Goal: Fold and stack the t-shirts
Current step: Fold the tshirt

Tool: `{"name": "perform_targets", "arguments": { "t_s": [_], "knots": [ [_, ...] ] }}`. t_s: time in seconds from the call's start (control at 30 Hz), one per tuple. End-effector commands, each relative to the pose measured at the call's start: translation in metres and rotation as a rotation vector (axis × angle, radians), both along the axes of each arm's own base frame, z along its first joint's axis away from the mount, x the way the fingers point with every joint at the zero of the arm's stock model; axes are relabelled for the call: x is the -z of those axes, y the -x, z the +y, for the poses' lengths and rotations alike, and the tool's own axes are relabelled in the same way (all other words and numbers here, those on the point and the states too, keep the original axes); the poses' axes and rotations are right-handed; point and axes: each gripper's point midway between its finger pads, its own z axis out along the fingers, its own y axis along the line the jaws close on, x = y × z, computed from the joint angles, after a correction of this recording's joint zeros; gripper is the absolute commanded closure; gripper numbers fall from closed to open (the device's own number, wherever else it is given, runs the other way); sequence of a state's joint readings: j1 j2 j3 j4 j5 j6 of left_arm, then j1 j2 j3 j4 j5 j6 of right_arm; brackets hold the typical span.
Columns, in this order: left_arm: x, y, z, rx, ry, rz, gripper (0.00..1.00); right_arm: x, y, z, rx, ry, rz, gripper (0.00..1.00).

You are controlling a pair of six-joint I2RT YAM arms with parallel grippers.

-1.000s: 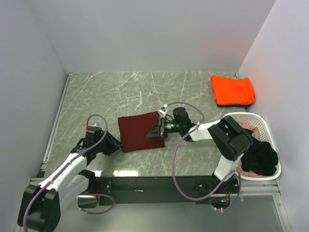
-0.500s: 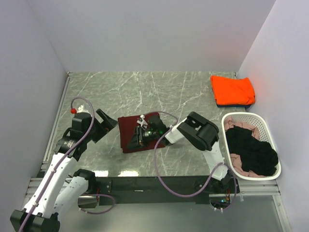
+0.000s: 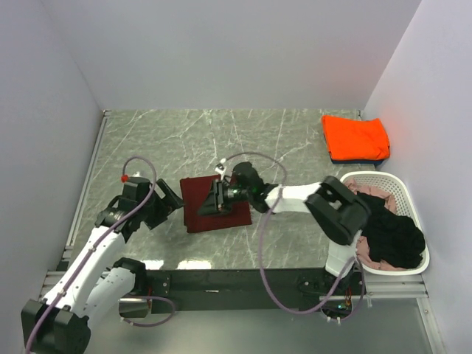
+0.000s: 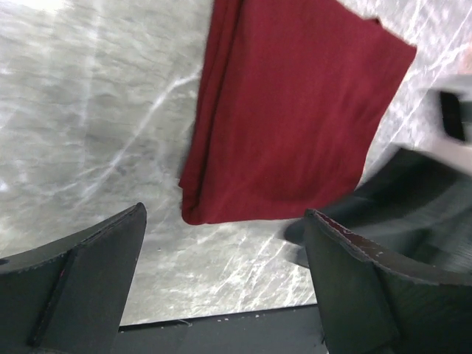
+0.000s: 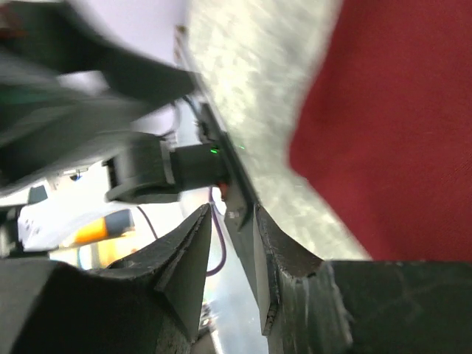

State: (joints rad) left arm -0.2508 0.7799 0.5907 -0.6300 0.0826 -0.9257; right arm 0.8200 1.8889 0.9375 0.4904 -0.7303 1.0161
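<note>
1. The right gripper point(image 3: 206, 206) is lying low over the dark maroon t-shirt point(image 3: 234, 215). Its fingers point(image 5: 295, 287) are sitting almost together, with only a thin slit between them. No cloth is showing in that slit, so it appears to be gripping nothing.
2. The left gripper point(image 3: 172, 200) is hovering just off the shirt's 9 o'clock edge. Its jaws are standing wide apart and empty.
3. The maroon shirt is lying as a folded rectangle on the marble table point(image 3: 147, 140), a little toward 7 o'clock from the table's middle. Its long axis is running roughly 9 to 3, with the right end tipping slightly toward 2. Collar and hem are not showing, so I cannot tell which way it is pointing.
4. My reading is that the fold is being finished or pressed flat. The next move is calling for a pinch through all layers at one edge, then a carry toward the stack without letting the fold spill open.
5. That stack is sitting in the 2 o'clock corner, the orange t-shirt point(image 3: 355, 137) resting on a dark blue one point(image 3: 345, 159). At 4 o'clock the white basket point(image 3: 404, 190) is holding the black t-shirt point(image 3: 394, 236) and the pale pink t-shirt point(image 3: 372, 192), both unfolded.
</note>
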Motion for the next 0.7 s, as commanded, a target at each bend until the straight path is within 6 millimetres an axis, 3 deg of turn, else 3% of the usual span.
{"name": "perform_targets", "arguments": {
  "t_s": [0.0, 0.17, 0.27, 0.33, 0.37, 0.4, 0.5, 0.67],
  "knots": [
    [-0.012, -0.011, -0.024, 0.082, 0.067, -0.061, 0.09, -0.020, -0.014, -0.031, 0.049, 0.019, -0.116, 0.63],
    [-0.007, -0.017, -0.059, 0.146, 0.161, -0.103, 0.17, -0.006, -0.035, -0.078, 0.132, 0.031, -0.113, 0.63],
    [0.012, -0.017, -0.067, 0.146, 0.181, -0.074, 0.28, 0.015, -0.034, -0.100, 0.152, 0.051, -0.087, 0.63],
    [0.037, -0.012, -0.060, 0.108, 0.160, -0.028, 0.40, 0.036, -0.032, -0.113, 0.167, 0.081, -0.055, 0.63],
    [0.045, -0.012, -0.057, 0.071, 0.165, -0.010, 0.51, 0.048, -0.032, -0.116, 0.167, 0.088, -0.040, 0.64],
    [0.062, -0.005, -0.053, 0.047, 0.163, 0.012, 0.53, 0.058, -0.030, -0.122, 0.176, 0.096, -0.016, 0.64],
    [0.086, 0.005, -0.044, -0.035, 0.183, 0.047, 0.55, 0.079, -0.024, -0.131, 0.190, 0.102, 0.037, 0.64],
    [0.105, 0.015, -0.022, -0.139, 0.122, 0.113, 0.56, 0.079, -0.022, -0.146, 0.221, 0.089, 0.054, 0.64]
  ]
}}
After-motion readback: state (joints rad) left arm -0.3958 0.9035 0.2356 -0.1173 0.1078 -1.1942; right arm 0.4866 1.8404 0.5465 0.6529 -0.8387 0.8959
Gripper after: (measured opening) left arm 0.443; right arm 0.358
